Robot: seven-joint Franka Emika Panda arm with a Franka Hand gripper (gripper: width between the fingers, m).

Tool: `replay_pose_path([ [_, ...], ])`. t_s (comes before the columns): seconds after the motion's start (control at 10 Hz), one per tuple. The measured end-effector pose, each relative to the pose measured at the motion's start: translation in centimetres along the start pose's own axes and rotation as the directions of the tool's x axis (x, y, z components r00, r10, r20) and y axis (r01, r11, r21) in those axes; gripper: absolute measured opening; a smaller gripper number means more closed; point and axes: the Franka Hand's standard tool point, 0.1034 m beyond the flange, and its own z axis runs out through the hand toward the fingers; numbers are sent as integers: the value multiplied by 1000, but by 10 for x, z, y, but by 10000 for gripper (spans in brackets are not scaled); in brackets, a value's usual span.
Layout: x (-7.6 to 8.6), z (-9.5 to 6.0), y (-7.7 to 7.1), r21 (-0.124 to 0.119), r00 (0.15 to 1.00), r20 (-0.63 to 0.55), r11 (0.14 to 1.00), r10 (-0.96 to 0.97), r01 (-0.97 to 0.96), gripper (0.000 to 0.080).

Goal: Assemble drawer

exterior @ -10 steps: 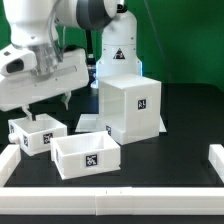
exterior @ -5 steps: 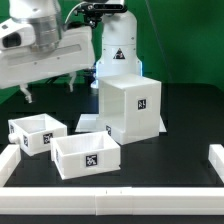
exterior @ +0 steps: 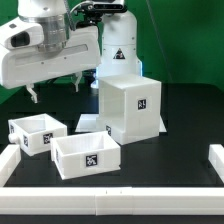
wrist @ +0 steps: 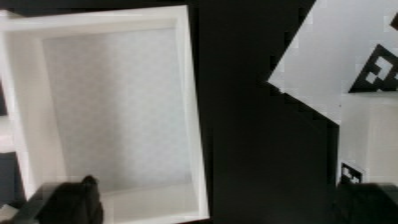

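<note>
Jaws wide apart and empty, high above the black table (exterior: 188,125); a white open-topped plastic drawer box (exterior: 28,140) lies left of a tall white cabinet shell (exterior: 128,110).

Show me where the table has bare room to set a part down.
Widest free patch: the bare table between the drawer case and the rail piece at the exterior view's right. Crowded: the exterior view's left, where the back drawer box and front drawer box sit close beside the case.

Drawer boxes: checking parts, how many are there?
2: one drawer box at the exterior view's left, a second box nearer the front; others may hide behind the cabinet.
</note>
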Motion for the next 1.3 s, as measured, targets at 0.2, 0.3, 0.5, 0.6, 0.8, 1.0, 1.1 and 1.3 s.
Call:
replay_pose_path([
  [0.2,17,-13,-4,-11,987,23,987,160,-160,649],
  [0.3,25,-19,-10,-10,972,40,973,233,-232,649],
  [0.5,38,-25,-16,-7,942,74,945,328,-328,649],
  [0.6,40,-23,-14,-9,947,70,949,314,-314,649],
  [0.8,40,-23,-14,-8,947,72,950,313,-314,649],
  [1.0,40,-22,-14,-8,947,72,950,313,-314,649],
  [1.1,40,-22,-14,-8,947,73,950,313,-314,649],
  [1.3,40,-23,-18,3,913,105,918,394,-396,649],
])
